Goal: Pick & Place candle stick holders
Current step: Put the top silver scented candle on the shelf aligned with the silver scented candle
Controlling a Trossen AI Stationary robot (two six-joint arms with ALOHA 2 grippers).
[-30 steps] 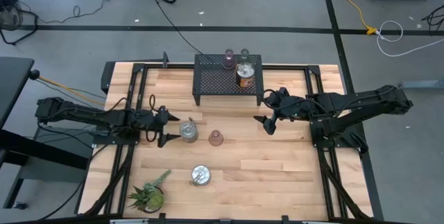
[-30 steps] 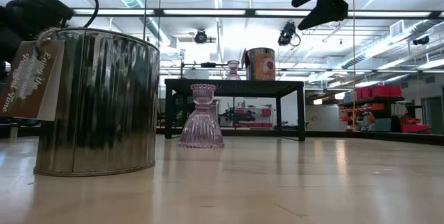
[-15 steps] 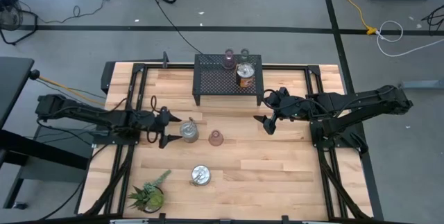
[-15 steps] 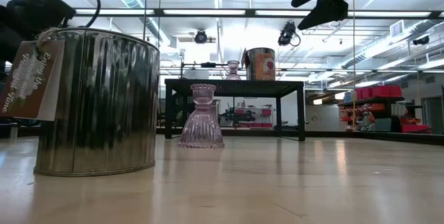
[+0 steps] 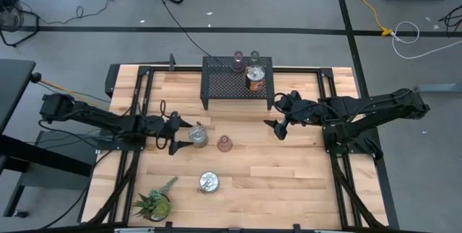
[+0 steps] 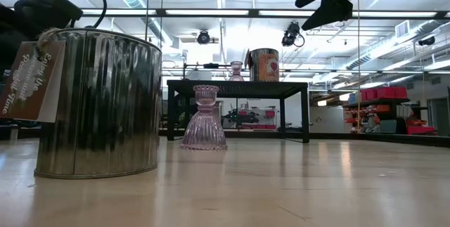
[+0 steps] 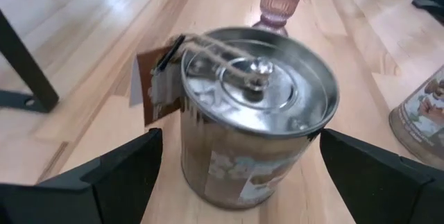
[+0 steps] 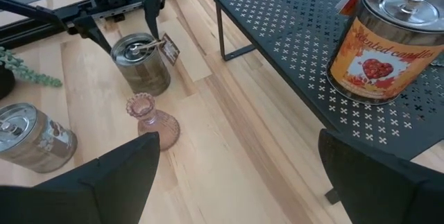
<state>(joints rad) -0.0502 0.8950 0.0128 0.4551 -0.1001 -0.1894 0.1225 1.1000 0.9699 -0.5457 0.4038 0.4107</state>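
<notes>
I am seeing the left gripper [image 5: 182,136] standing wide open at the left part of the wooden table [image 5: 289,182]. Its two dark fingers [image 7: 121,172] are reaching along both sides of a silvery tin holder [image 7: 257,116], but I cannot tell if they are touching its wall. The tin is sitting upright between them, with a brown paper tag [image 7: 158,78] tied at its lid by a string. Just beyond this tin, a pink glass holder [image 5: 224,143] is standing upright on the table, near but apart from it.

The right gripper [image 5: 278,120] is hanging above the table, right of the centre and beside the black mesh rack [image 5: 224,83]; its fingers are spread open and are holding nothing. On the rack a coppery tin with an orange label [image 8: 381,40] is standing, and behind it two small tinted cups [image 5: 239,58] are sitting at the far edge.

Nearer to the front edge, another silvery tin [image 5: 208,182] is standing alone, and a spiky green plant in a pot [image 5: 154,204] is sitting at the front left corner.

The table is made of pale wood planks with black rails at its sides. Around it the floor is grey, with cables lying on it. In the low view, ceiling lights and shelves are showing behind the rack.
</notes>
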